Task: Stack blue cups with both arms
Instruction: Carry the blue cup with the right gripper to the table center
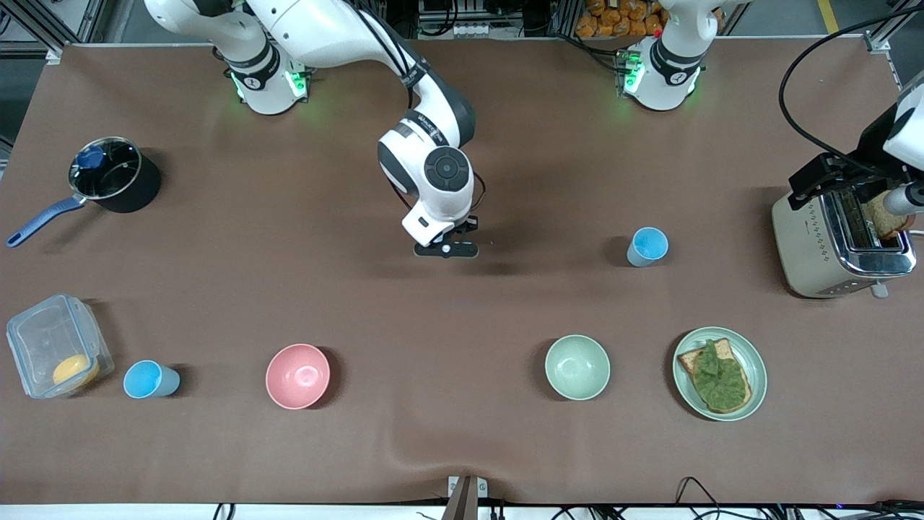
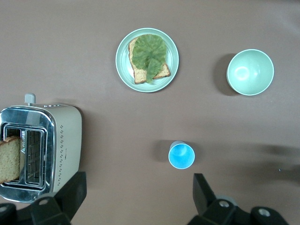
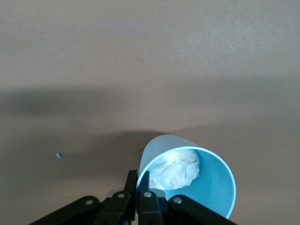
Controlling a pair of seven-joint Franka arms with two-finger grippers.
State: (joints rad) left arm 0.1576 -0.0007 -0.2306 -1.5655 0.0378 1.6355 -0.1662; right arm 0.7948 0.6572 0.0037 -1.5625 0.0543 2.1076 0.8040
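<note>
One blue cup (image 1: 647,245) stands upright toward the left arm's end of the table; it also shows in the left wrist view (image 2: 181,155). A second blue cup (image 1: 148,379) stands near the front edge, beside a clear container. My right gripper (image 1: 446,249) is over the middle of the table. In the right wrist view it (image 3: 139,180) is shut on the rim of a third blue cup (image 3: 206,187) with crumpled white paper inside. That cup is hidden under the hand in the front view. My left gripper (image 2: 138,197) is open and empty, high up by the toaster (image 1: 837,245).
A pink bowl (image 1: 297,375), a pale green bowl (image 1: 577,367) and a plate with toast and greens (image 1: 720,373) line the front. A black saucepan (image 1: 115,177) and a clear container (image 1: 58,345) sit at the right arm's end. Bread stands in the toaster.
</note>
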